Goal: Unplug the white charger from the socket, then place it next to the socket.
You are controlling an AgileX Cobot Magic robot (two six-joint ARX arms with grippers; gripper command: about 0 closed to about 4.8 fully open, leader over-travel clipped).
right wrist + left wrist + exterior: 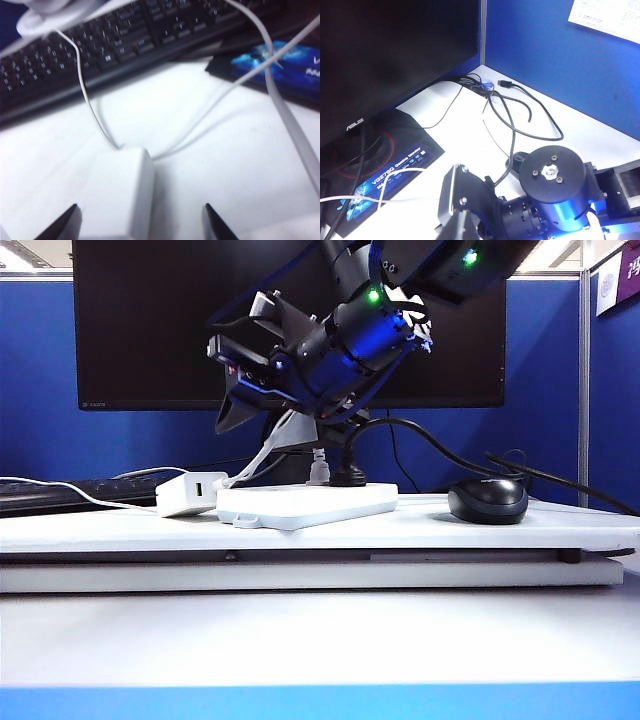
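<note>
The white charger (190, 493) lies on the white desk board, unplugged, right beside the left end of the socket (305, 505), a flat white power strip. A thin white cable runs from the charger. My right gripper (232, 420) hangs just above the charger, reaching across from the right, pointing down and to the left. In the right wrist view the charger (117, 195) lies between the wide-apart fingertips (65, 222) of the right gripper (142, 225), which is open and touches nothing. My left gripper is high above the desk; the left wrist view shows the right arm's wrist (552, 175).
A black plug with a thick cable (348, 475) and a small white plug (319, 472) sit in the socket. A black mouse (487, 500) lies to its right. A keyboard (100, 45) is behind the charger, a monitor (150, 320) behind all, and loose cables (510, 105) lie by the partition.
</note>
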